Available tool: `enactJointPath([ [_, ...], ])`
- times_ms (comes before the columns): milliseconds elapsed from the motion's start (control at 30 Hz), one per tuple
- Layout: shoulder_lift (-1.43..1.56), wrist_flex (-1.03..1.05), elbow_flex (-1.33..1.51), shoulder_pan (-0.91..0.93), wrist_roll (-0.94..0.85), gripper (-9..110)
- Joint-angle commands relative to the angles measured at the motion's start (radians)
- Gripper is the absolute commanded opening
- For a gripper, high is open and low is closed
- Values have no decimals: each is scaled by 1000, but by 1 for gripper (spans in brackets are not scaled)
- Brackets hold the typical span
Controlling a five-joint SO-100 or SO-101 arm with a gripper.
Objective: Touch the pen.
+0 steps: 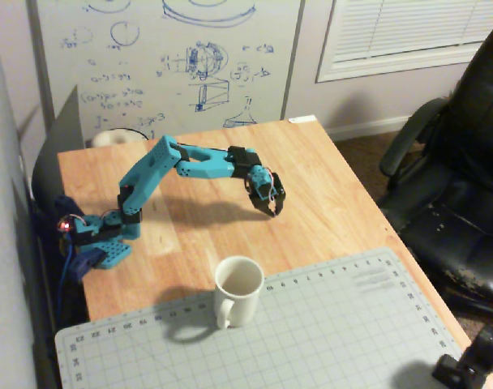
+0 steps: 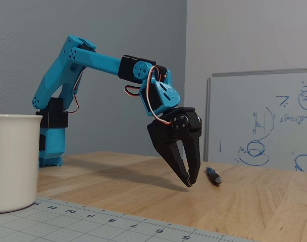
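In a fixed view from table level, the thin dark pen (image 2: 213, 176) lies foreshortened on the wooden table, its far end hard to make out. In the high fixed view it cannot be found at all. The white ceramic mug (image 2: 11, 161) is cut by the left edge; the whiteboard (image 2: 264, 121) runs off the right. Above, the black office chair (image 1: 461, 178) is cropped.

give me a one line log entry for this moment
hand: shut, empty, just above table | pen: flat on table beside hand, untouched | mug: upright at mat edge | touch: not yet done
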Motion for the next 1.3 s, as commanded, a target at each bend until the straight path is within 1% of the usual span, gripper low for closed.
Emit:
enactJointPath([
  [0, 2387, 382, 1882, -5, 6, 1],
  [1267, 2396, 371, 1876, -8, -8, 1],
])
